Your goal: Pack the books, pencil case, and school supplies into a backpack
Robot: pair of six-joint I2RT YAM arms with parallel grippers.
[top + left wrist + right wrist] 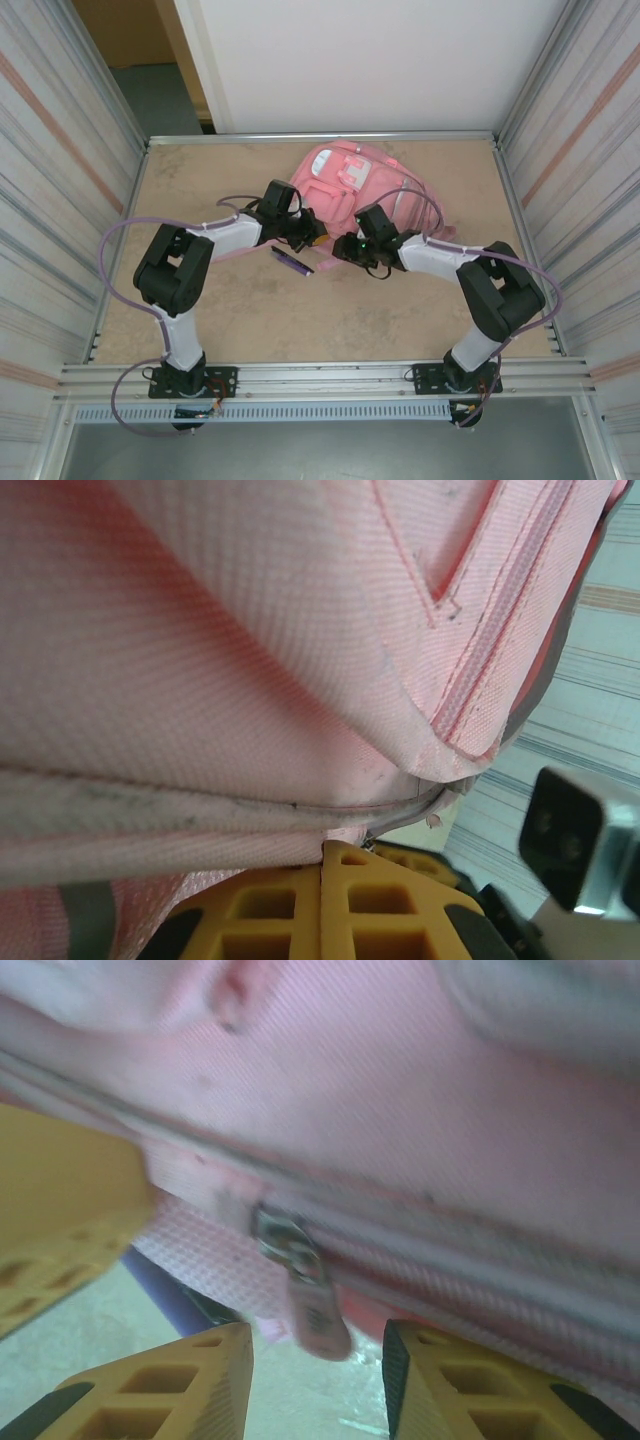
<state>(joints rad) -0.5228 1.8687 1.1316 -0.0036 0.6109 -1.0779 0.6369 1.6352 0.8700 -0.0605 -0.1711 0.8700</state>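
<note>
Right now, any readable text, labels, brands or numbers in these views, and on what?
No text can be read.
The white patch on the backpack: too small to tell if it carries print.
The zipper pull: blurred, no marking made out.
The purple pen: no legible lettering.

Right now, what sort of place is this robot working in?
Probably an enclosed robot test cell. A bare tabletop is boxed in by ribbed panel walls. An aluminium rail runs along the near edge, with the left arm and right arm bolted to it.
</note>
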